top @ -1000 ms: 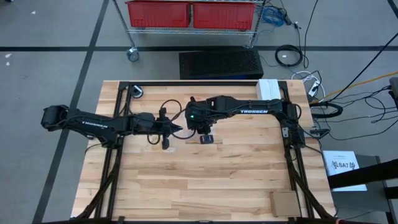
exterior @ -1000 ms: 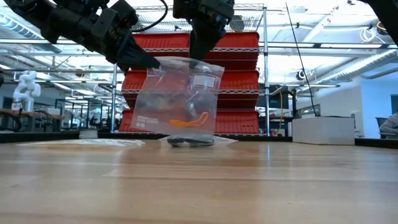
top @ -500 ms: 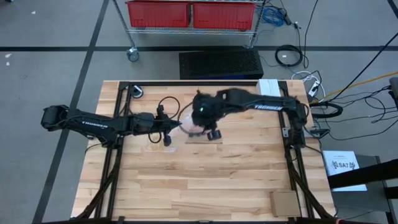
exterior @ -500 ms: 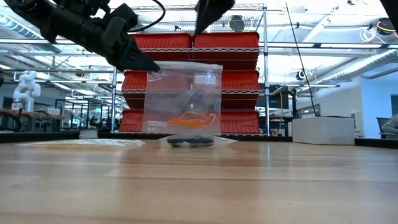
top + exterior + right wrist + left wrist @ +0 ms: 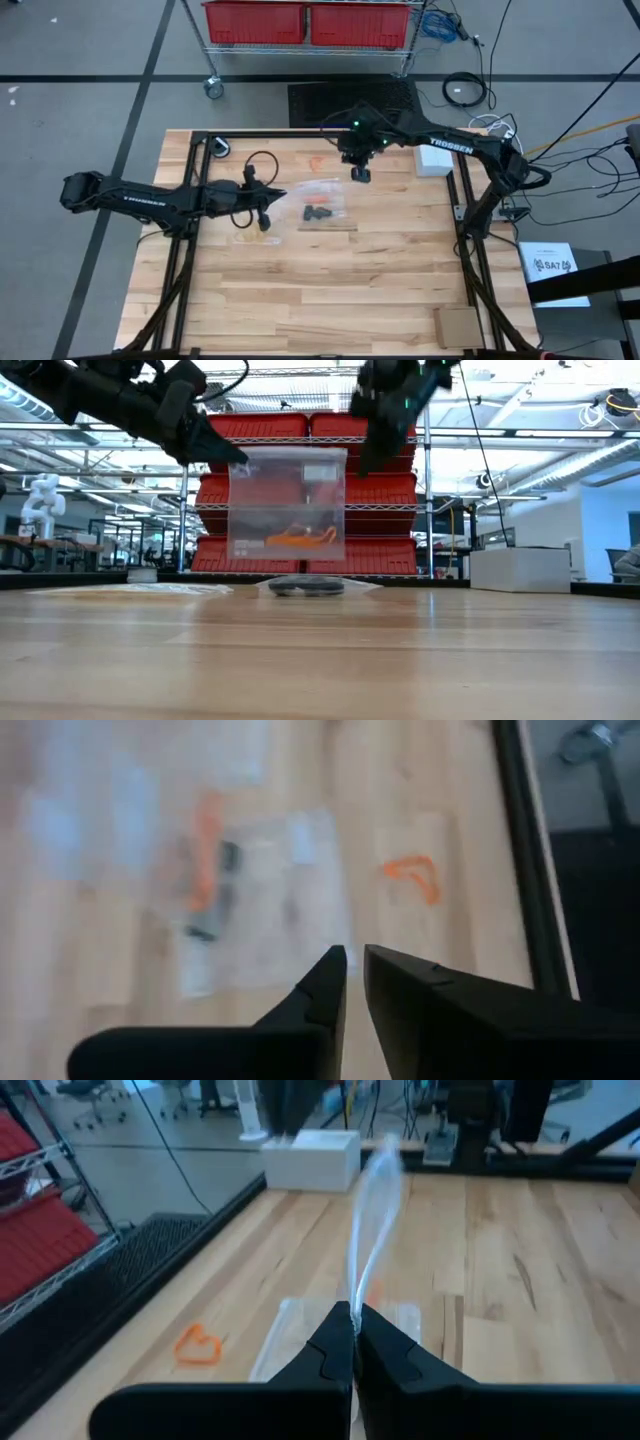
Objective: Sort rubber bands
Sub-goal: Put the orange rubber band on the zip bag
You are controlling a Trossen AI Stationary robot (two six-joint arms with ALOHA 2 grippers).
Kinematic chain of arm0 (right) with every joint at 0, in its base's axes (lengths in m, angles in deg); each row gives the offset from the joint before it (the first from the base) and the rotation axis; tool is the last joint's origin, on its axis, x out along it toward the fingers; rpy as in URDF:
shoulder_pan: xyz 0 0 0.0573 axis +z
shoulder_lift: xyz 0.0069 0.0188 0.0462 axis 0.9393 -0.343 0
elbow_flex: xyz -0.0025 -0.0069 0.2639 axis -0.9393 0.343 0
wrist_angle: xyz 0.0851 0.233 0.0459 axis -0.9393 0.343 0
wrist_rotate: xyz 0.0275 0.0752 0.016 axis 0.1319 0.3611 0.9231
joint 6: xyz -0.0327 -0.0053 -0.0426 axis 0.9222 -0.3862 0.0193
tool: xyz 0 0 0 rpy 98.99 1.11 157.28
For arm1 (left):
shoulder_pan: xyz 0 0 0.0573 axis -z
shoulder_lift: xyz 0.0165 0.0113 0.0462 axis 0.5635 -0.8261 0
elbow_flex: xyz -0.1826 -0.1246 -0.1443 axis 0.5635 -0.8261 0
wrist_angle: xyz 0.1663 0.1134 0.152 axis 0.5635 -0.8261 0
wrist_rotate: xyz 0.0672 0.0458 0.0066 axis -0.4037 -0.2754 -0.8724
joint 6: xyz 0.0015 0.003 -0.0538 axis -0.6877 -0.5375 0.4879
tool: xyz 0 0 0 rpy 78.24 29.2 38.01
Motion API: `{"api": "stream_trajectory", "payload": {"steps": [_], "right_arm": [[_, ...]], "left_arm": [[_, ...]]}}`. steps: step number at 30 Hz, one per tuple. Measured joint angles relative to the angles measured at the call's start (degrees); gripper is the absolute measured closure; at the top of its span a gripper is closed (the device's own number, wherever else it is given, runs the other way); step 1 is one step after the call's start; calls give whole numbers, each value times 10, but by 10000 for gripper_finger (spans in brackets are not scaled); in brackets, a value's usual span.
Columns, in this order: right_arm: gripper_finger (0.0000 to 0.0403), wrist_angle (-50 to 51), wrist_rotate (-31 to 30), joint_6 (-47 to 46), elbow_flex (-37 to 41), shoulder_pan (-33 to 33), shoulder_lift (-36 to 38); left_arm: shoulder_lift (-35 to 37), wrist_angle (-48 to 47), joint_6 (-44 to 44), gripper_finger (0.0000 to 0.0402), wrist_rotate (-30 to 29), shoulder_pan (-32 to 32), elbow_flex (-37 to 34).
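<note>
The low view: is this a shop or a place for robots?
Probably a robot lab or workshop. Behind the wooden table stand wire shelves of red bins, a white robot figure waits on a far bench, and cables lie on the floor.

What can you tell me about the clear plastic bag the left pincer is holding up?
The clear plastic bag is thin and see-through, hanging upright above the table, pinched at one upper corner by the shut left pincer. Orange rubber bands lie gathered near its bottom. Nothing else touches it; the right pincer is apart.
</note>
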Motion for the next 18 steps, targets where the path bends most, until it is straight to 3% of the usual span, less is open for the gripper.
{"api": "stream_trajectory", "payload": {"steps": [6,18], "right_arm": [[368,-132,2,11,81,-50,-32],[295,-214,45,101,83,-72,-137]], "left_arm": [[35,0,-11,398,0,0,0],[124,-12,2,398,-37,0,0]]}}
